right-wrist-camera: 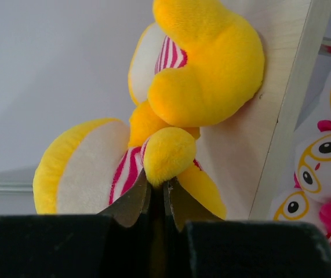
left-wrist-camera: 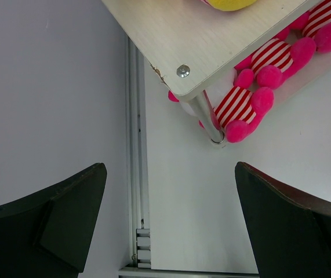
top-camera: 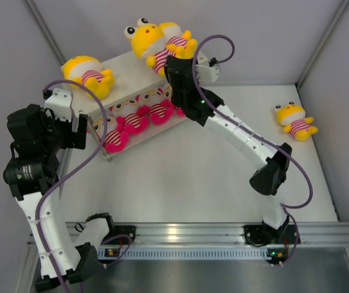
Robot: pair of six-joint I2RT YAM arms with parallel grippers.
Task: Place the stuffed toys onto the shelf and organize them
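Note:
The shelf (top-camera: 131, 67) stands at the far left, turned at an angle. On its top board one yellow stuffed toy (top-camera: 87, 74) lies at the left end and two yellow ones (top-camera: 145, 38) lie at the right end. Several pink toys (top-camera: 131, 120) fill the lower tier. Another yellow toy (top-camera: 294, 120) lies on the table at the far right. My right gripper (top-camera: 175, 64) is over the right end of the top board, shut (right-wrist-camera: 158, 188) on a yellow limb (right-wrist-camera: 168, 152) of a toy there. My left gripper (top-camera: 79, 133) is open and empty (left-wrist-camera: 170, 174) by the shelf's near left corner (left-wrist-camera: 182, 58).
The shelf's metal corner post (left-wrist-camera: 208, 121) and the pink toys (left-wrist-camera: 240, 104) are just ahead of the left gripper. An aluminium rail (left-wrist-camera: 135, 174) runs along the grey left wall. Enclosure walls stand on the left, right and back. Another rail (top-camera: 211, 235) crosses the near edge.

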